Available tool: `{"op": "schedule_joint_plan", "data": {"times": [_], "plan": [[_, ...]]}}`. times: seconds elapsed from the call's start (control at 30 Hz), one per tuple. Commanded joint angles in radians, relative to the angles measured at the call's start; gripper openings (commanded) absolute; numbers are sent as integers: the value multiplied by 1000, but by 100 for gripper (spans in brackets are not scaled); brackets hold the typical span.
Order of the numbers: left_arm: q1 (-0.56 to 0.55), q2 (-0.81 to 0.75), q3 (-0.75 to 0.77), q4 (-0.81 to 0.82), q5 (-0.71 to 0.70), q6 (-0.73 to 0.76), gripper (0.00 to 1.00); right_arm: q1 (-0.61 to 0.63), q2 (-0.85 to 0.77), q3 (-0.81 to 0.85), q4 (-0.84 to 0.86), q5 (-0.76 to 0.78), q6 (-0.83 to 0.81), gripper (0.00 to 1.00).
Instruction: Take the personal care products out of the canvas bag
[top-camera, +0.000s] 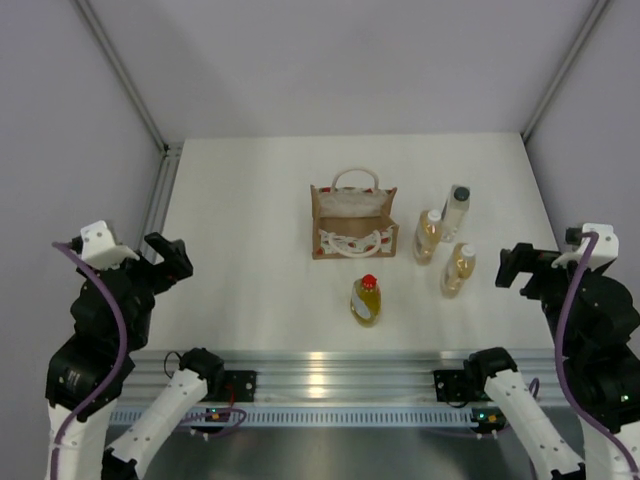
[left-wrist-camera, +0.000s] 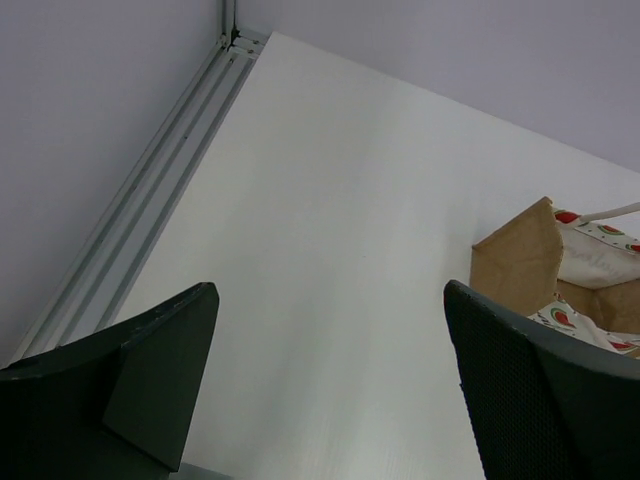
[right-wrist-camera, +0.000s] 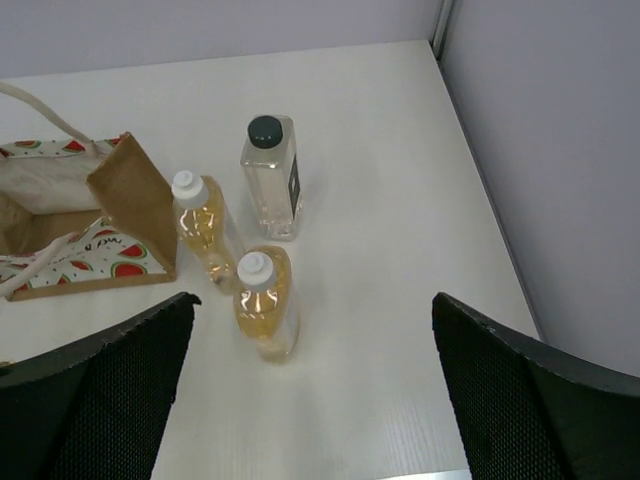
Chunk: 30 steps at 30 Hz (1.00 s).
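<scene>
**Bottles out, bag apparently emptied**

The canvas bag (top-camera: 352, 222) stands mid-desk (top-camera: 250, 190). The pale bottle (top-camera: 457, 208) and two amber bottles (top-camera: 429, 236) cluster just right of it, and the yellow bottle (top-camera: 366, 299) stands nearer the front edge (unloaded, I judge). The left gripper (top-camera: 172, 258) and right gripper (top-camera: 512, 266) flank them, jaws wide apart and holding nothing.

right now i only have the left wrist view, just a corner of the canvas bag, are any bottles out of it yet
observer: yes, four are out on the table; the yellow bottle with a red cap is on the near side of the canvas bag
operator: and the other three
observer: right of the bag: an amber bottle beside it, a second amber bottle nearer the arms, a pale bottle farthest back
operator: right arm holding anything
observer: no, the right gripper hangs right of them, jaws open and empty
</scene>
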Motion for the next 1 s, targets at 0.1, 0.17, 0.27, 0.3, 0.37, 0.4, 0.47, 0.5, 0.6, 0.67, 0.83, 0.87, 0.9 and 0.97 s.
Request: {"op": "schedule_joint_plan", "data": {"times": [0.1, 0.17, 0.27, 0.3, 0.37, 0.4, 0.47, 0.5, 0.6, 0.67, 0.83, 0.87, 0.9, 0.97], "plan": [[0, -33, 83, -120, 53, 64, 98, 56, -98, 55, -124, 5, -3, 99], [2, -39, 89, -134, 65, 67, 98, 73, -112, 59, -140, 13, -3, 99], [2, -50, 100, -163, 87, 72, 98, 95, -129, 65, -161, 24, -5, 99], [0, -53, 103, -172, 102, 78, 98, 102, -134, 68, -163, 31, -5, 100], [2, -63, 106, -179, 137, 81, 98, 116, -138, 81, -184, 48, -3, 100], [0, -65, 103, -180, 147, 86, 98, 121, -140, 82, -189, 51, -3, 100], [2, -76, 91, -185, 164, 89, 98, 130, -149, 84, -193, 64, -2, 99], [0, -80, 85, -186, 165, 86, 98, 131, -154, 81, -193, 65, 3, 100], [2, -90, 68, -185, 171, 83, 98, 133, -155, 78, -193, 76, 6, 99], [0, -96, 65, -185, 176, 83, 98, 137, -154, 78, -192, 82, 6, 99], [2, -103, 48, -183, 145, 71, 98, 139, -154, 73, -189, 96, 12, 99], [0, -100, 46, -183, 148, 71, 98, 141, -154, 70, -189, 102, 17, 99], [0, -100, 45, -183, 150, 71, 98, 141, -155, 68, -186, 107, 20, 99], [2, -99, 43, -183, 150, 69, 98, 144, -155, 65, -186, 117, 24, 99]]}}
